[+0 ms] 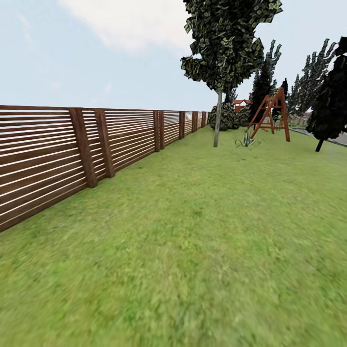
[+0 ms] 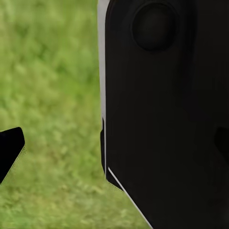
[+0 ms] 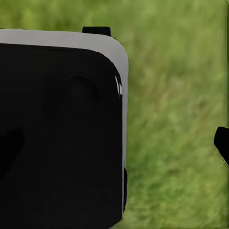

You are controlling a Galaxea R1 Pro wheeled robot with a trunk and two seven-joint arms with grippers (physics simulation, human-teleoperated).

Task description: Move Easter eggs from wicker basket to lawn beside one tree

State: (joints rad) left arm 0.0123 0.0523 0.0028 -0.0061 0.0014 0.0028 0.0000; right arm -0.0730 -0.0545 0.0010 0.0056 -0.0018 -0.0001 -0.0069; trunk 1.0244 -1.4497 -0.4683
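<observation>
**Crossing the lawn, looking for the basket**

I am driving with the head camera looking out over open grass, so this reads to me as a travel leg rather than a handling step. Going left to right: a slatted wooden fence (image 1: 72,154) is running along the left edge and receding toward the far end. The lawn (image 1: 193,250) is taking up the whole near ground. Further right a tree (image 1: 218,115) with a slender pale trunk is standing in the grass, a candidate drop spot, with a round bush (image 1: 226,116) behind it and a wooden swing frame (image 1: 270,115) just right of it.

I am seeing no wicker basket and no eggs here. Both wrist cameras are pointing at grass past dark housing, arms apparently tucked for driving; whether either end effector is released or clenched, I cannot tell.
</observation>
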